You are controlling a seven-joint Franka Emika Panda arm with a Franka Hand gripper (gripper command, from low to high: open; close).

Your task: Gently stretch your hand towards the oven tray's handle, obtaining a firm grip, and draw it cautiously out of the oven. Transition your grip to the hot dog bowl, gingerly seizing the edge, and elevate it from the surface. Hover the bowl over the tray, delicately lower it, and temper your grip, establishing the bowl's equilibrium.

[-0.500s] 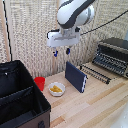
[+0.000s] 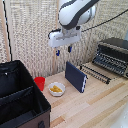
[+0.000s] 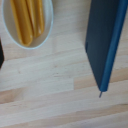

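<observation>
Gripper [image 2: 63, 51] hangs empty, fingers apart, above the blue slab [image 2: 76, 76]; it should shift over the bowl [image 2: 56, 89] and pinch its rim squarely.

arm raised, claw [image 2: 63, 50] hanging free

the white arm [image 2: 76, 12] comes in from above, its wrist turned straight down; two short dark-tipped fingers [image 2: 58, 52] point downward with a gap between them, holding nothing, well above the desk.

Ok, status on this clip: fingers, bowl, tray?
Gripper high above table, fingers apart, empty. Hot dog bowl on table beside red cup. Oven tray already out. Blue slab stands between.
</observation>
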